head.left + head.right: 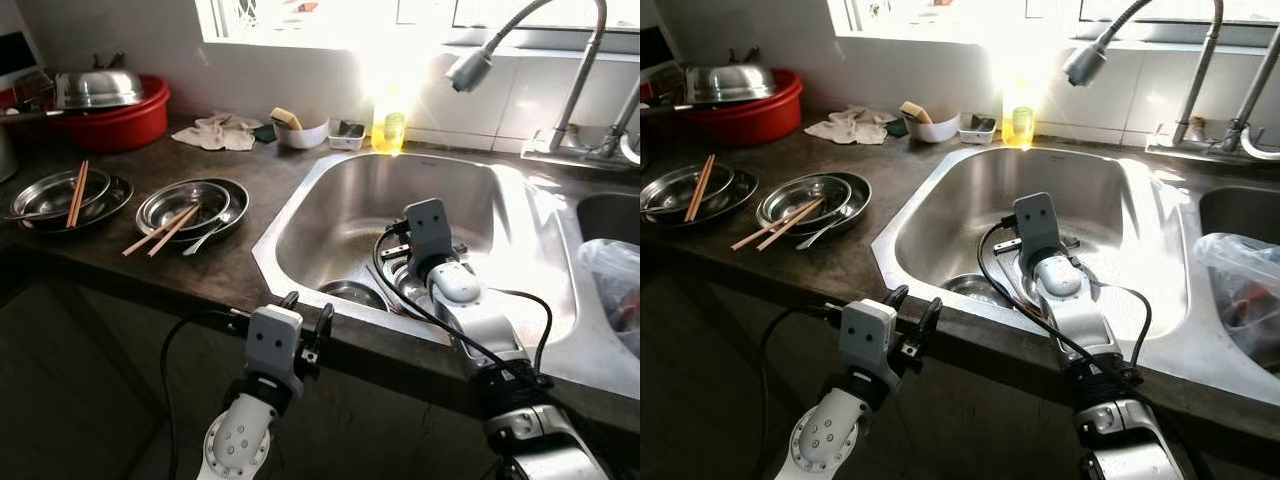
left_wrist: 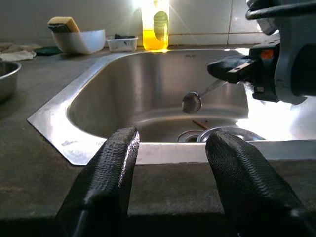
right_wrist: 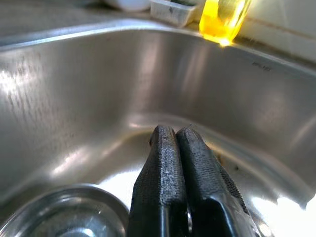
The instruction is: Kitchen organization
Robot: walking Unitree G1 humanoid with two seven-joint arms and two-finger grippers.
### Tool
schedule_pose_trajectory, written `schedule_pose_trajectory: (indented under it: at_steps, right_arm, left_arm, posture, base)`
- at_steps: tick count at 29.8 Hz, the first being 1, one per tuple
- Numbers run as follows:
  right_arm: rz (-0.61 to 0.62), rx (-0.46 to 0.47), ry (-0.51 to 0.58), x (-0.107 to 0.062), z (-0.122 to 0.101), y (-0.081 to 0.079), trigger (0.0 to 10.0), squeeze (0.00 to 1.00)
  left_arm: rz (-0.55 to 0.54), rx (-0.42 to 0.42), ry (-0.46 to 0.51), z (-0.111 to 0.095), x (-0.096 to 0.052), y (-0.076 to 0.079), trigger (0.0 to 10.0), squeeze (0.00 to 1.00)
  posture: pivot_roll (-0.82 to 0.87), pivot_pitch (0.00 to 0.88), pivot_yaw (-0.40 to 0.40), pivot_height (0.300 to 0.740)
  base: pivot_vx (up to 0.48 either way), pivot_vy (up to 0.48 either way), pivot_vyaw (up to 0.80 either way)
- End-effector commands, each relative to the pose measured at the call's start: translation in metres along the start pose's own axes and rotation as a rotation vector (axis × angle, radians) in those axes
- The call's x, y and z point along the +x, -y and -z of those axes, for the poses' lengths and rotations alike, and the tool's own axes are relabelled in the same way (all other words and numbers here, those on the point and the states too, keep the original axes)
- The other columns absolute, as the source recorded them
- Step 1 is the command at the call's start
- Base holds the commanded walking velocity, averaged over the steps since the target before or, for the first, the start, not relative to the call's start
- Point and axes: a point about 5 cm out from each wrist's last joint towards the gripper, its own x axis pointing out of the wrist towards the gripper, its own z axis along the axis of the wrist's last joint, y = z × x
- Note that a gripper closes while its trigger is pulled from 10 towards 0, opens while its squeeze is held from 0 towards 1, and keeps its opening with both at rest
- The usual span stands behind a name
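Left gripper (image 2: 170,163) – fingers spread, hovering at the counter's front edge before the sink (image 1: 300,215) | right gripper (image 3: 178,148) – inside the basin, fingers pressed together on a spoon (image 2: 193,101) held above the steel bowl (image 1: 352,294) | further left, plates with chopsticks (image 1: 162,231) | detergent bottle (image 1: 388,120) at the window.

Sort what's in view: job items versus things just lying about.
Job: spoon in the right hand, steel bowl in the sink, two bowls with chopsticks on the counter.
Lying about: red basin, cloth, soap bottle, plastic bag.
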Motion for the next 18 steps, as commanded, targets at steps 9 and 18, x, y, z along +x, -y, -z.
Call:
schedule_pose_trajectory:
  at_steps: [9,18]
  right_arm:
    - [-0.043,0.018,-0.011,0.005,0.006,-0.004,10.0,1.0]
    - [-0.021,0.027,0.021,0.0,0.009,0.0,10.0,1.0]
  left_arm:
    - [-0.019,0.002,-0.013,-0.003,-0.004,0.001,10.0,0.0]
    - [-0.016,0.006,-0.015,-0.001,-0.002,0.0,10.0,0.0]
  posture:
    - [0.09,0.109,-0.033,0.74]
    - [0.08,0.093,-0.03,0.74]
  base:
    - [0.0,0.0,0.0]
    - [0.0,0.0,0.0]
